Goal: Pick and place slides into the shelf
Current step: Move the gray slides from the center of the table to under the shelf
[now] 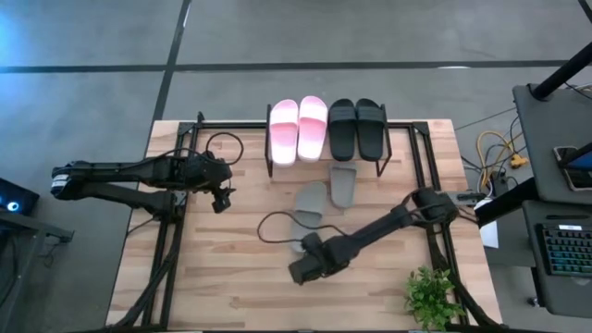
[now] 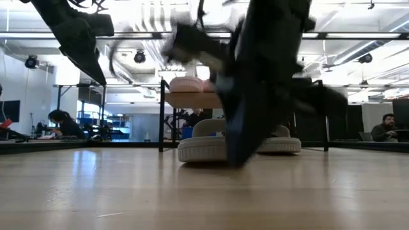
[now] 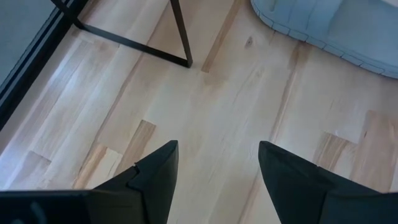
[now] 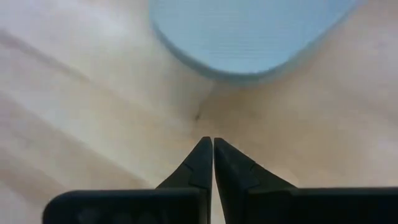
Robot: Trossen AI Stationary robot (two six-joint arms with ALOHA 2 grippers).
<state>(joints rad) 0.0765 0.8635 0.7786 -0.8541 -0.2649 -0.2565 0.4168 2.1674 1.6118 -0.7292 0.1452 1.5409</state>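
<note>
The shelf stands at the table's far middle, with the pale pink pair and the black pair on its top board. Two grey-green slides lie sole-down on the table in front of it, one close to the shelf and one nearer. My right gripper is shut and low over the table, just short of the nearer slide's rounded end. My left gripper hangs open over bare wood, left of the shelf's black leg.
A small potted plant stands at the near right corner. A black cable loop on my right arm hangs over the nearer slide. Black frame rails run along the table's left and right sides. People sit in the room beyond.
</note>
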